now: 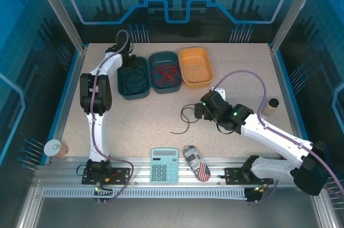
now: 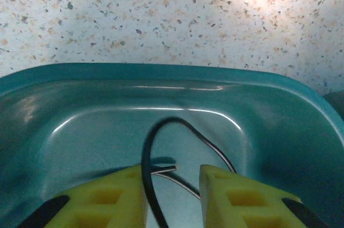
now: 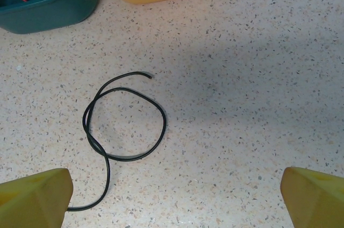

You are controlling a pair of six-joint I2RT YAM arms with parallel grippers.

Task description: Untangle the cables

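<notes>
- In the top view, a loose black cable [image 1: 185, 127] was seen on the table [image 1: 134, 131], just left of the jaws of the right arm [image 1: 258, 128] and well apart from the left arm [image 1: 102, 75]. The right arm was therefore judged the nearer one.
- A stored black cable [image 1: 133, 80] lay in the left tub [image 1: 134, 97], red cables [image 1: 164, 73] in the middle tub [image 1: 166, 91], and pale cables [image 1: 193, 69] in the orange tub [image 1: 207, 76]. The left jaws stood over the far end of the left tub, and their state could not be told from here.
- In the left wrist view, the left jaws were held apart and nothing was gripped. The stored black cable arched away from the gap between them across the tub floor. Its lower run was cut off by the frame edge. A small pale glint between the jaws was too unclear to be named.
- In the right wrist view, the right jaws were spread wide and empty above the table. The loose black cable lay ahead and to the left of them. It was curled into one loop that crossed itself, with its long axis running near to far. Its tail led back toward the left-hand jaw, and its free end pointed away. Which strand lay uppermost at the crossing could not be made out.
</notes>
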